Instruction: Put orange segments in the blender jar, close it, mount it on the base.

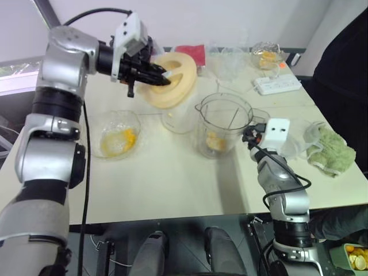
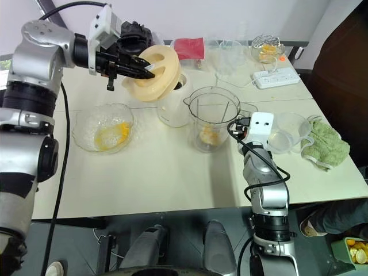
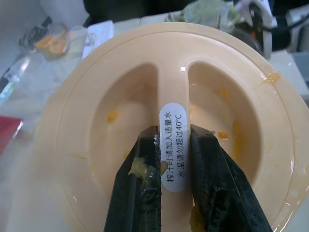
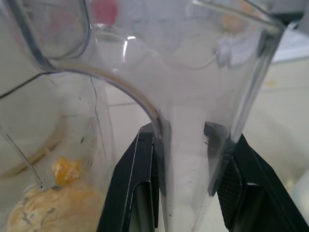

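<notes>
Right jaws grip clear jar [image 1: 221,129] handle; left jaws pinch pulp-flecked cream lid [image 1: 178,86]

Head stereo pair looked forward and down over the table [image 1: 172,190], both eyes sharing it from near edge to far edge; left wrist camera sat close on the lid [image 3: 231,96], right wrist camera close against the blender jar [image 4: 183,72].

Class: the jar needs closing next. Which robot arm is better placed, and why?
Left. The left claw grips the round cream plastic lid by its rib; the right claw holds the handle of the clear plastic jar.
</notes>
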{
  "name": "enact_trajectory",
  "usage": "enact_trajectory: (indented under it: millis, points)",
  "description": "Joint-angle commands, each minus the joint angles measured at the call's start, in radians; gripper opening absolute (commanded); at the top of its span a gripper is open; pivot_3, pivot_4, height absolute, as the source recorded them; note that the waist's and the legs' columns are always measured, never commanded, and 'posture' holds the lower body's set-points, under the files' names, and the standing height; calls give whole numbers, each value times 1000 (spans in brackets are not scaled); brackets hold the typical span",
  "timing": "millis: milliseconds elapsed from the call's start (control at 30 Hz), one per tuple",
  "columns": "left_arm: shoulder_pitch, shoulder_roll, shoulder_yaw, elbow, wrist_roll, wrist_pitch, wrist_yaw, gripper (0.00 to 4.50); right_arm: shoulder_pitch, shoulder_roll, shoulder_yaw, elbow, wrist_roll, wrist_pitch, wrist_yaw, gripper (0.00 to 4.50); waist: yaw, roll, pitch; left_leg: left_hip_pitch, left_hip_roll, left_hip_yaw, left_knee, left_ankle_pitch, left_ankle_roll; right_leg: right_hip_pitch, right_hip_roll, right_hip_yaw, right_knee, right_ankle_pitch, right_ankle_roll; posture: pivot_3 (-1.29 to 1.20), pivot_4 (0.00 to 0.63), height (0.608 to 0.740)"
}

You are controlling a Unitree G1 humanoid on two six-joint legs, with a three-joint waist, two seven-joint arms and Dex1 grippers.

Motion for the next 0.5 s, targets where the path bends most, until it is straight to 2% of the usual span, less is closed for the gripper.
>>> enact_trajectory:
  millis: [33,367,500]
  points:
    - [-83,-16,12,69,7,-67,-32,258,8,7,32,-189,26,68,18,941,1,0,0,0,0,0,0,0,0,0,0,0,0,0,0,0,150,740]
    - [-155,-112,-42,177,2,-120,-102,258,48,-29,146,-236,-69,195,34,941,0,0,0,0,0,0,0,0,0,0,0,0,0,0,0,0,150,740]
    - [-154,-135,-79,181,-5,-136,-102,258,67,-27,160,-220,-103,174,33,941,0,0,0,0,0,0,0,0,0,0,0,0,0,0,0,0,150,740]
